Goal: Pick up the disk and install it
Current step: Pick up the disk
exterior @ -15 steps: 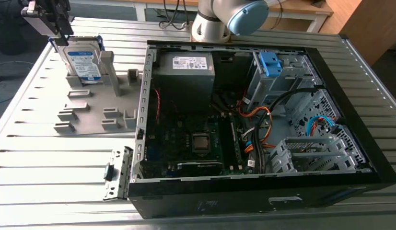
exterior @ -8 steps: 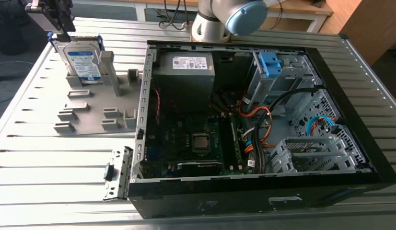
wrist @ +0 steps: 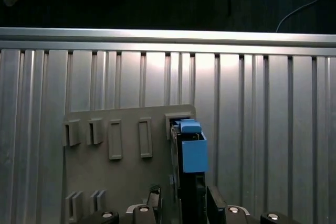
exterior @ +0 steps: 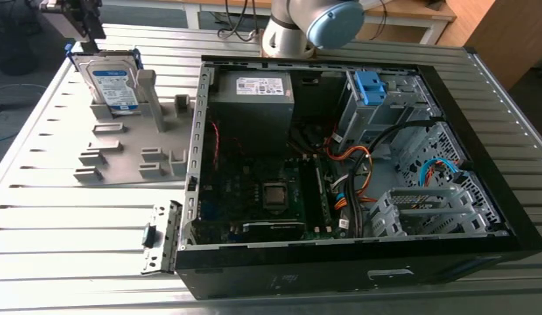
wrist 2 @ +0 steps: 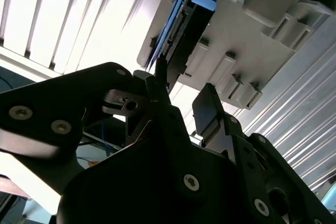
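At the upper left of the exterior view, your gripper (exterior: 85, 36) hangs over the hard drive (exterior: 111, 82) standing upright in the grey holder (exterior: 122, 154), fingers (wrist: 215, 200) spread apart.

1. Your exterior view sits high and off the arm. It looks down at an angle across the slatted table (exterior: 43, 223), far enough back to take in the whole open computer case (exterior: 341, 170) and the grey holder (exterior: 122, 154) at the exterior view's left.
2. Your first wrist view faces straight down past the gripper (wrist: 182, 195), close above the holder, with the disk (wrist: 193, 150) seen edge-on.
3. Your second wrist view looks obliquely from behind the gripper body, very near.
4. All three views share the holder, disk and table slats.
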### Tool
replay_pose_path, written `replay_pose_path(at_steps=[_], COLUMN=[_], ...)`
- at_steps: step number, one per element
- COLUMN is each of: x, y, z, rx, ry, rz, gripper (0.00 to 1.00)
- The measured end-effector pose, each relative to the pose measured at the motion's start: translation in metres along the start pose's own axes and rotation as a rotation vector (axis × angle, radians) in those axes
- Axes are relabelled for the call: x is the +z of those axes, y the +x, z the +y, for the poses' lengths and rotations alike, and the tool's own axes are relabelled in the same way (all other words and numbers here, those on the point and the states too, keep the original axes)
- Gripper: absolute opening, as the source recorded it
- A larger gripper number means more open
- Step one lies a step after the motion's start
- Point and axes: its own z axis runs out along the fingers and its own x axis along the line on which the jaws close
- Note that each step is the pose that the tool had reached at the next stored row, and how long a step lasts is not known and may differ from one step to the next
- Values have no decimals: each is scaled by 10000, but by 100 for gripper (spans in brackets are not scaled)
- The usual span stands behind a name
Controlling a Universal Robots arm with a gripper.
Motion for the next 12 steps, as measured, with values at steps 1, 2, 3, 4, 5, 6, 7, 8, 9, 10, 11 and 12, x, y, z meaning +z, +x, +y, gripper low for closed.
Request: replay_pose_path(at_steps=[1,2,3,4,5,6,7,8,9,10,11,12], x=[1,2,3,4,5,7,9,11,13,15,18,20], y=[-9,-19,-28,-40,-55,-74,-99,-126,-156,-184,-214,-243], z=[0,0,0,0,0,0,0,-1,0,2,6,12], rx=[0,0,0,0,0,0,0,-1,0,-1,0,0], ry=[0,0,0,-1,0,0,0,0,1,0,0,0], rz=[0,0,0,1,1,0,1,0,0,0,0,0], gripper=[47,47,47,47,47,47,47,47,47,47,47,47])
